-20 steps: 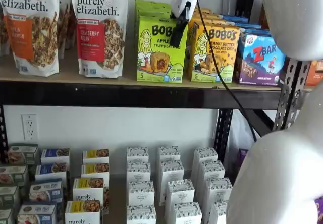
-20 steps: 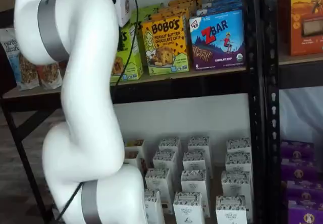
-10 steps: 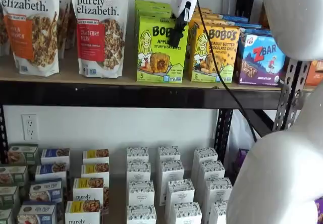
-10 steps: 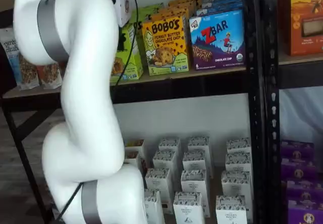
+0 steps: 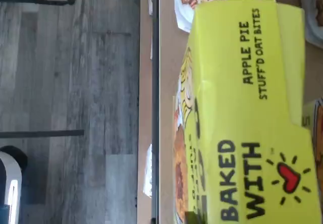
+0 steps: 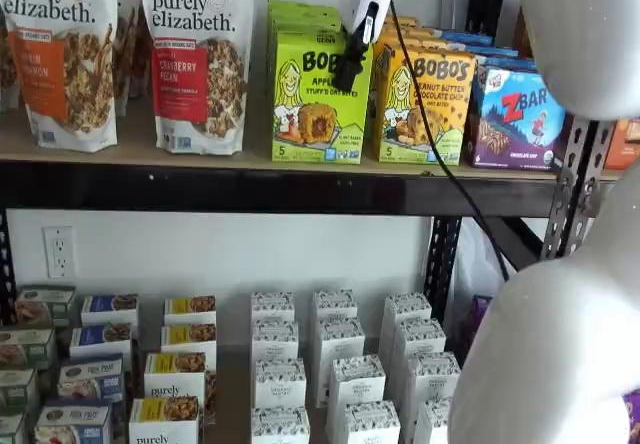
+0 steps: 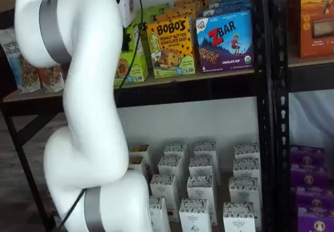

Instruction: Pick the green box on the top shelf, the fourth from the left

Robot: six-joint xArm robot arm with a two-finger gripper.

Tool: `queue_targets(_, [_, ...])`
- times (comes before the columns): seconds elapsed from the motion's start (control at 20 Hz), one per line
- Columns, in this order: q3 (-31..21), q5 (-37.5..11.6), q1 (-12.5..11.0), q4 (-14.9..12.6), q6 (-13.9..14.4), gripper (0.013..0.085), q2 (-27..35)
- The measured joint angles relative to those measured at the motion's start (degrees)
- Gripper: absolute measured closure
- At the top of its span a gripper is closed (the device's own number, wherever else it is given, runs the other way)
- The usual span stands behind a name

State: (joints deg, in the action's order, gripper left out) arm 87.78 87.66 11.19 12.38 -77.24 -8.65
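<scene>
Green box (image 6: 318, 99) upright on top shelf (image 6: 250, 189), centre-upper frame; gripper (image 6: 348, 69) at its upper right face, finger state unclear. Advise: straddle box squarely, avoid yellow neighbour (image 6: 425, 104).

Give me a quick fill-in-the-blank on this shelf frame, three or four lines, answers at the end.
1. The lime-green upright Bobo's carton stands on the tan wooden top shelf, and its flavour print reads apple ____.
2. On the carton's other side from the cranberry pecan granola bag stands the yellow-orange Bobo's ____ butter carton.
3. The black-fingered pincer hangs in front of the ____ carton.

Missing words: pie; peanut; lime-green
</scene>
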Motion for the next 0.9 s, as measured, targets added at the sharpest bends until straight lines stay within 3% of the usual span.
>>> queue_targets(0.85, [-0.6, 2.1, 0.2, 0.6, 0.6, 0.069, -2.2])
queue_targets(0.9, [-0.7, 2.2, 0.2, 0.7, 0.6, 0.073, -2.4])
